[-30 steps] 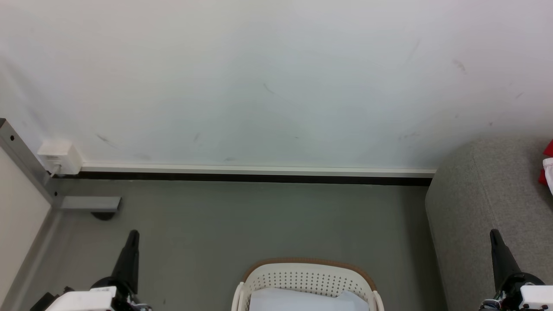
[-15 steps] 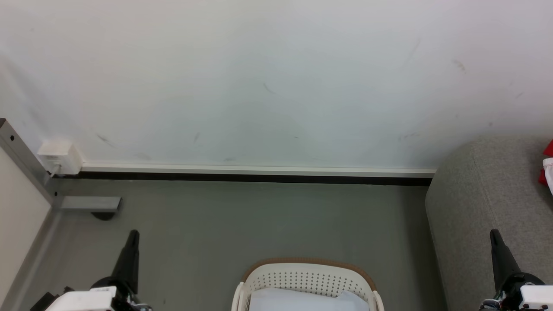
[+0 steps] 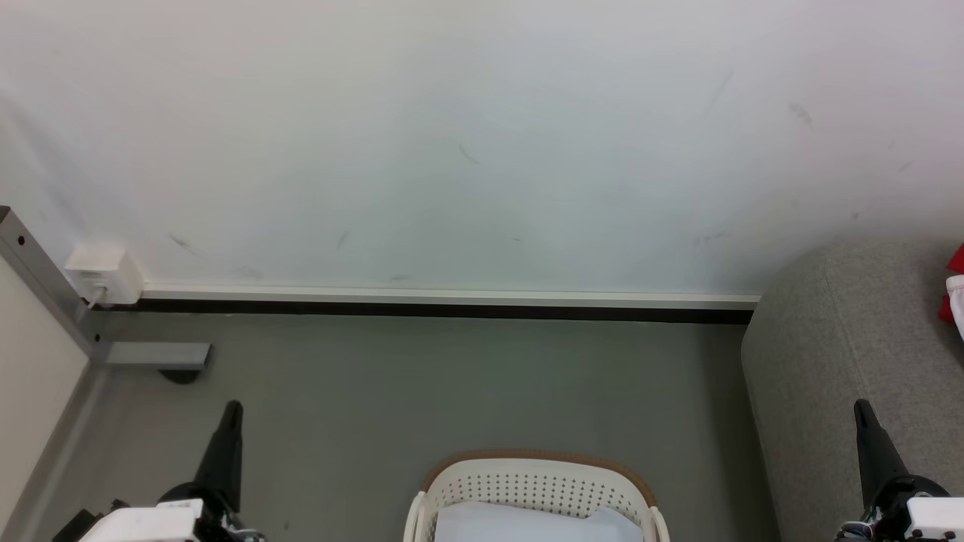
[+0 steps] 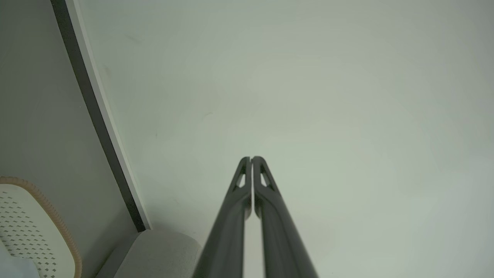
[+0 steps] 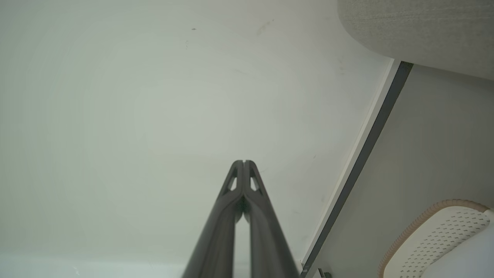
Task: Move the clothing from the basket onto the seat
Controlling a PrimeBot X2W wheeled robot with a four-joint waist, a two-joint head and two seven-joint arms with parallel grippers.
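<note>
The white perforated basket (image 3: 535, 485) with a brown rim stands on the floor at the bottom centre of the head view, a pale sheet inside it. The grey seat (image 3: 843, 354) is at the right, with red and white clothing (image 3: 955, 290) lying on it at the frame's right edge. My left gripper (image 3: 232, 410) points up at the lower left, shut and empty. My right gripper (image 3: 861, 408) points up at the lower right in front of the seat, also shut and empty. The wrist views show each pair of fingers pressed together, left gripper (image 4: 251, 158) and right gripper (image 5: 243, 162), facing the wall.
A white wall (image 3: 467, 150) with a dark skirting strip (image 3: 437, 309) runs across ahead. A metal frame leg (image 3: 45, 286) and a white socket box (image 3: 104, 272) stand at the left. Grey floor (image 3: 452, 384) lies between the basket and the wall.
</note>
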